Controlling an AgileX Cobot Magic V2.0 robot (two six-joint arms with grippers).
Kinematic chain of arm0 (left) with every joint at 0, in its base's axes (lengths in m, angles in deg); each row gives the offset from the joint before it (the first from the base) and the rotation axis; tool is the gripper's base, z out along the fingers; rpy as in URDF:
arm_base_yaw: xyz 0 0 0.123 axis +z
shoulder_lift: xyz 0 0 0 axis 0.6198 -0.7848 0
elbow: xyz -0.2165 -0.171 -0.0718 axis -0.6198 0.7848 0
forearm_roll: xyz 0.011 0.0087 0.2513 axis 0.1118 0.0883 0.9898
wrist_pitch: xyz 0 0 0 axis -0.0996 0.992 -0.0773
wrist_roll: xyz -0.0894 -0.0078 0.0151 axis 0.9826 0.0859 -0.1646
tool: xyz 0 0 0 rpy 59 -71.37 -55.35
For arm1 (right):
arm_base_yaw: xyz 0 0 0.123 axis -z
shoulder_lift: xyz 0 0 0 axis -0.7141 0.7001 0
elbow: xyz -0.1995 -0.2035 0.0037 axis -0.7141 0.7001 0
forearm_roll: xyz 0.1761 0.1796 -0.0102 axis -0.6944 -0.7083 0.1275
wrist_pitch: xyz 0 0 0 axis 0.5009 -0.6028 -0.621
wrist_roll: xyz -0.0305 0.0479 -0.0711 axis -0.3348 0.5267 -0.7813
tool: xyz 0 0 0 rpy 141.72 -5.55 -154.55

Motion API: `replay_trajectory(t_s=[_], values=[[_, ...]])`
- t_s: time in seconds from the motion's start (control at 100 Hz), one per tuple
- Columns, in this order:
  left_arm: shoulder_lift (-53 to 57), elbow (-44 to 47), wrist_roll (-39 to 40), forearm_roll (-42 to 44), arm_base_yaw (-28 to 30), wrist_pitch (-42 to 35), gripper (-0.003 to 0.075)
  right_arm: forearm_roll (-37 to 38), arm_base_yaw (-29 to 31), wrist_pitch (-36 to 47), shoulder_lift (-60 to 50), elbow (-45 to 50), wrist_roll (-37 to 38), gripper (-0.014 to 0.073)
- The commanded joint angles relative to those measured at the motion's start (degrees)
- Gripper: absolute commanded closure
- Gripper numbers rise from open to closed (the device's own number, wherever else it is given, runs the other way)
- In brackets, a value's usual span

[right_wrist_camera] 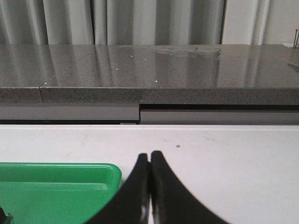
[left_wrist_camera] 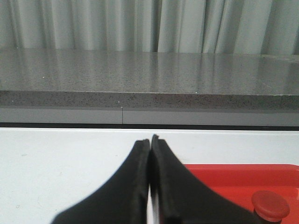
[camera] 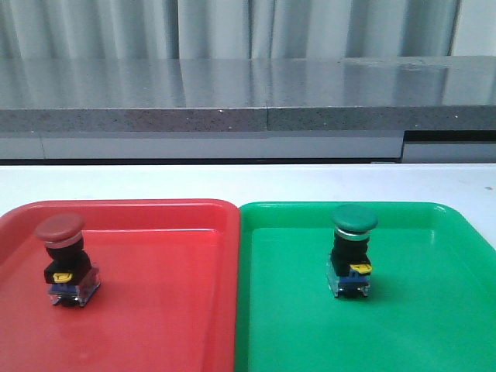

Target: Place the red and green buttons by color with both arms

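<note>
The red button (camera: 65,260) stands upright in the red tray (camera: 170,294), toward its left side. The green button (camera: 353,249) stands upright in the green tray (camera: 418,310), near its middle. Neither arm shows in the front view. My left gripper (left_wrist_camera: 150,140) is shut and empty over the white table, left of the red tray (left_wrist_camera: 233,179); the red button's cap (left_wrist_camera: 270,206) shows at the frame's corner. My right gripper (right_wrist_camera: 150,155) is shut and empty over the white table, just right of the green tray's corner (right_wrist_camera: 60,186).
The two trays lie side by side on a white table (camera: 232,182). A grey stone counter (camera: 232,101) runs along the back edge, with pale curtains behind it.
</note>
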Motion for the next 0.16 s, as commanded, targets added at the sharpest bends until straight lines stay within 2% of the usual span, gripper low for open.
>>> replay_trajectory(t_s=[0.0,0.15], values=[[1.82,0.67,0.50,-0.42,0.32,-4.36,0.0741,0.46,0.28,3.89,-1.20,-1.02,-0.47,0.0657],[1.82,0.67,0.50,-0.42,0.32,-4.36,0.0741,0.46,0.28,3.89,-1.20,-1.02,-0.47,0.0657]])
